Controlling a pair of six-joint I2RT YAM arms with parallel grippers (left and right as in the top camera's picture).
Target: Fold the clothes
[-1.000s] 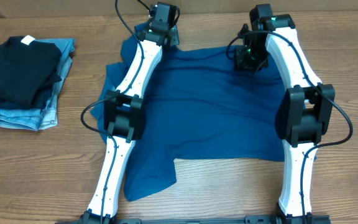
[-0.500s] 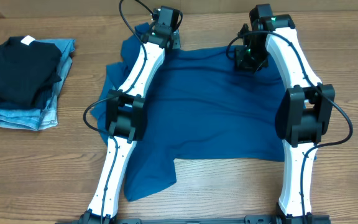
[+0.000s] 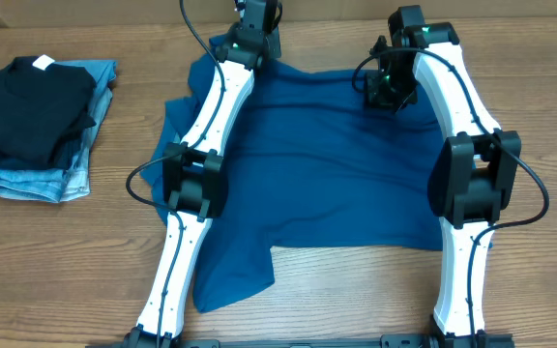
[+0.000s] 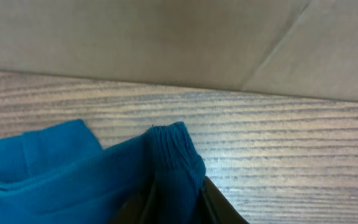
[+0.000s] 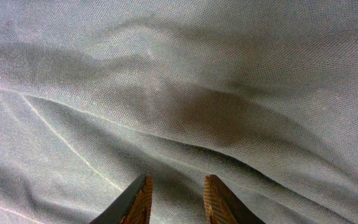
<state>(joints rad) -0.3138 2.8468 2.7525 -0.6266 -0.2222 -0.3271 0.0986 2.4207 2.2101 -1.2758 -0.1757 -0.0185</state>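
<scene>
Worktop (image 3: 356,290) carries the teal shirt (image 3: 327,164), spread flat beneath and between both sets of jaws. Left jaws pinch its ribbed edge (image 4: 173,155), which rises from between them; bare wood lies just beyond. Right jaws stand slightly apart above a crease (image 5: 166,130); whether they hold cloth cannot be told. Recommendation: confirm both holds, then lift level and together so the pinched edge folds over without bunching.

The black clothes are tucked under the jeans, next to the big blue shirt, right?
No. The overhead view shows the black clothes lying on top of the jeans, not under them. The pile does sit next to the big blue shirt.
</scene>
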